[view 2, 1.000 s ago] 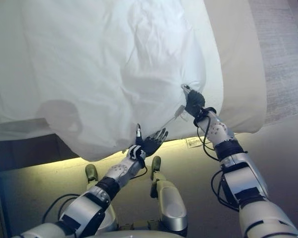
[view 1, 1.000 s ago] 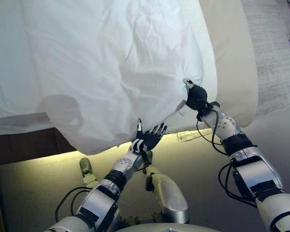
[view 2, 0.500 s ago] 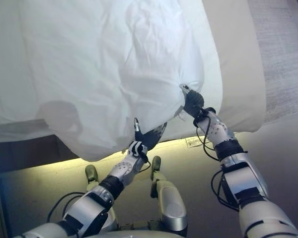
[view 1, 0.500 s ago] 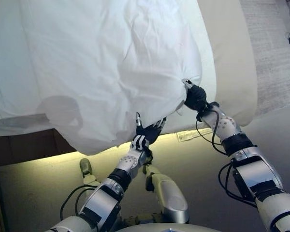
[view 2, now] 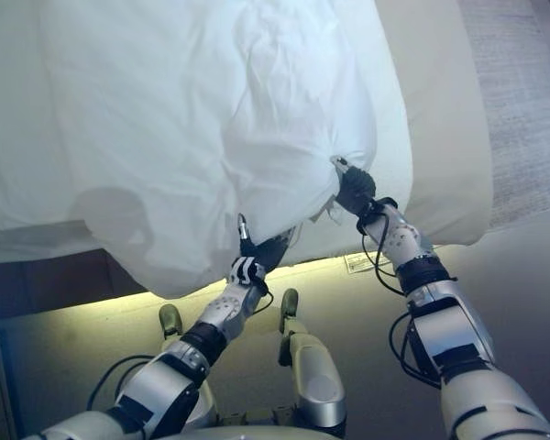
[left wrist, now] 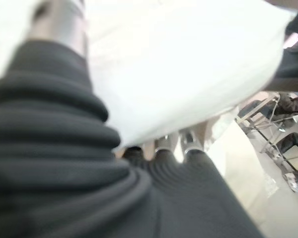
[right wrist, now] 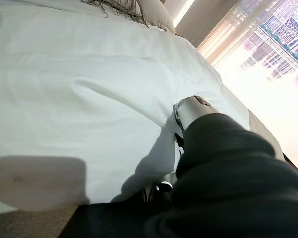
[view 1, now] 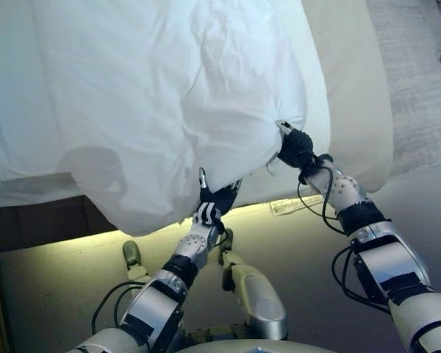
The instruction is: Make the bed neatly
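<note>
A white duvet [view 1: 147, 95] covers the bed and hangs over its near edge in a bulging fold. My right hand [view 1: 297, 148] is shut on the duvet's edge at the right side of the fold, with the cloth pinched under its thumb [right wrist: 187, 107]. My left hand [view 1: 210, 207] is raised to the lower edge of the fold and reaches in under the cloth. In the left wrist view the duvet [left wrist: 188, 64] drapes over that hand.
The beige mattress [view 1: 356, 88] lies bare to the right of the duvet, with a white label [view 1: 288, 206] on its side. A dark bed base [view 1: 29, 224] stands below left. A grey carpet [view 1: 422, 88] lies at the right. A fringed cushion [right wrist: 134, 6] sits at the bed's far end.
My left hand has risen from below the duvet's edge and gone in under the fold. My right hand has kept its hold in the same place.
</note>
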